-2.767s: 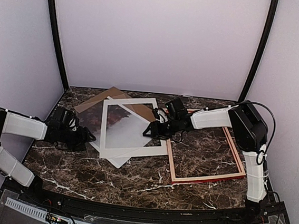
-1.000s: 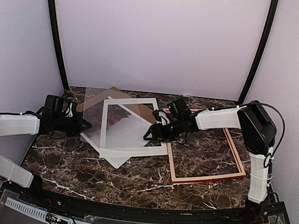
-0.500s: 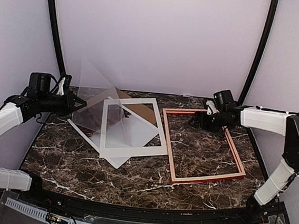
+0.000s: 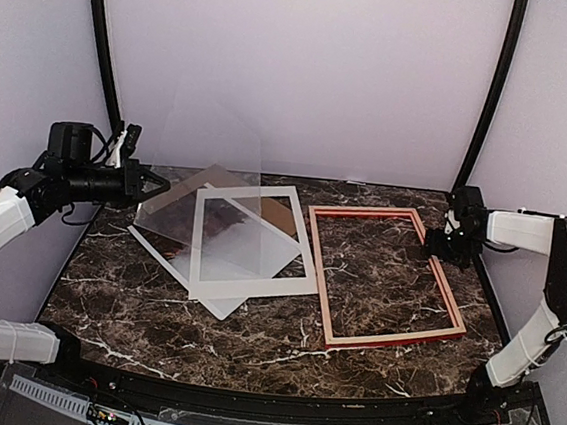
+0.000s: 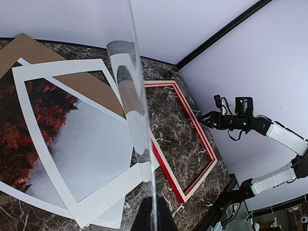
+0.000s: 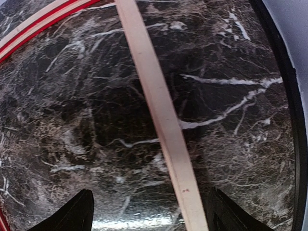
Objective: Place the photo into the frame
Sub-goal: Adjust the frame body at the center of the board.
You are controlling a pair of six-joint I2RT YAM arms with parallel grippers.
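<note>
Photo (image 4: 245, 249): lies flat on the bench (image 4: 251, 340), left of centre in the top view. It is pinned under the white mat (image 4: 256, 287), and its red terrain and grey mist show through the mat's window. The brown backing board (image 4: 275, 212) sits beneath, its corner poking out toward the upper left.

Frame (image 4: 392, 337): flat on the bench at centre right, just beside the mat, with nothing inside it.

Left tool (image 4: 146, 181): at the left edge of the top view, clenched on one edge of a clear pane (image 4: 209, 155). The pane is held raised and tilted over the stack. Whether its low edge touches the mat cannot be told.

Right tool (image 4: 439, 246): at the right of the top view, released and holding nothing. In its wrist view the fingers (image 6: 72, 214) stand wide to either side of the frame's pale rail.

Hazards, as judged:
- The pane is gripped at one edge only, so it could slip or swing and drop onto the photo.
- If the pane's low edge drags, it may shift the mat and the photo under it.
- The photo is still partly under the mat, and lifting the mat may pull the thin sheet along or crease it.
- If the right tool closes carelessly, it could nudge the frame out of place.
</note>
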